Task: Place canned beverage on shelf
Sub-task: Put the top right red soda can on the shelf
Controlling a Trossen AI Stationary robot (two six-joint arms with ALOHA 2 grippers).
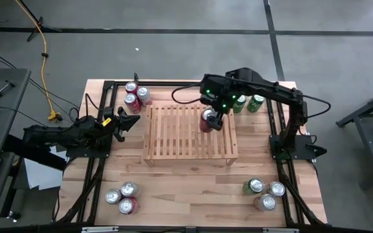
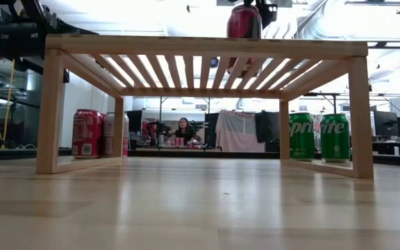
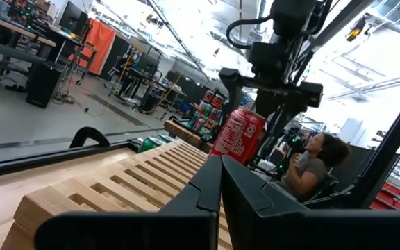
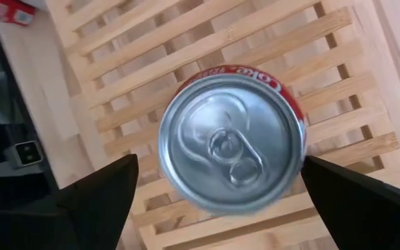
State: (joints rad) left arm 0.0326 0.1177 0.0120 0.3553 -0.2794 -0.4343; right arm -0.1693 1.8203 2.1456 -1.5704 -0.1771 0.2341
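The light wooden slatted shelf (image 1: 190,136) stands on its short legs in the middle of the table; it also shows in the low view (image 2: 207,46). A red can (image 1: 206,122) stands upright on the slats near the shelf's far right part; it also shows in the low view (image 2: 244,21) and the left wrist view (image 3: 237,135). My right gripper (image 4: 221,170) is open over the can's silver top (image 4: 231,142), one finger on each side of it, with a gap showing. My left gripper (image 3: 221,191) (image 1: 125,122) is shut and empty, left of the shelf.
Red cans (image 1: 135,96) stand at the far left of the shelf and green cans (image 1: 247,103) at its far right. More cans stand near the front left (image 1: 123,197) and front right (image 1: 264,193). A person (image 2: 183,130) sits in the room behind.
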